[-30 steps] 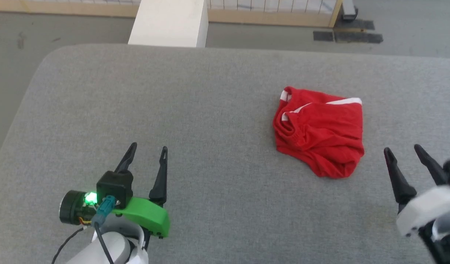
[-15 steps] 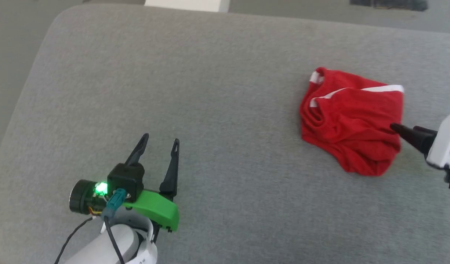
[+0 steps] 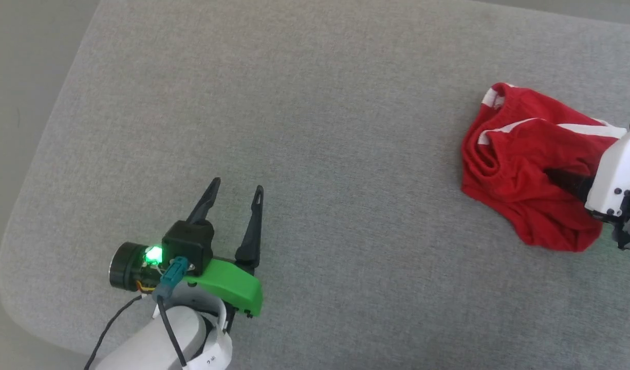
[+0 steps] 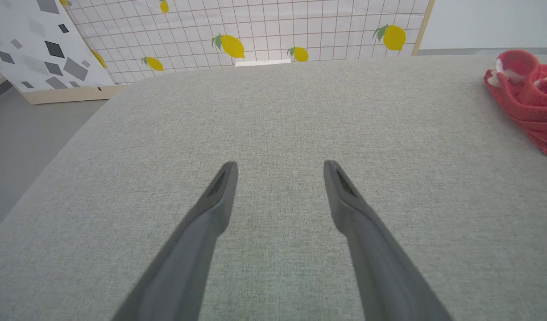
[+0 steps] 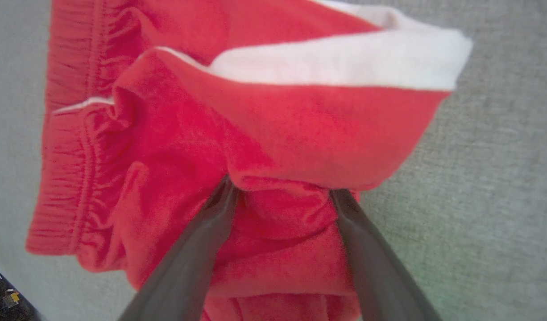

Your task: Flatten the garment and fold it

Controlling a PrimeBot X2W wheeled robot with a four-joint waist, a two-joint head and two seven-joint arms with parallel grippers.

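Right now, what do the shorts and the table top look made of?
Shorts: soft knit cloth, likely jersey, matt red with a white stripe; it sags in loose folds, with a gathered waistband. Table top: grey woven fabric cover, matt; fine grid weave shows in the left wrist view, probably over padding, given the rounded corners.

Setting: staged test lab. Evidence: grey padded table (image 4: 273,111); lemon-print panel (image 4: 255,31), top of left wrist view; diamond-print panel (image 4: 41,49), upper left; bare grey floor (image 4: 19,142).
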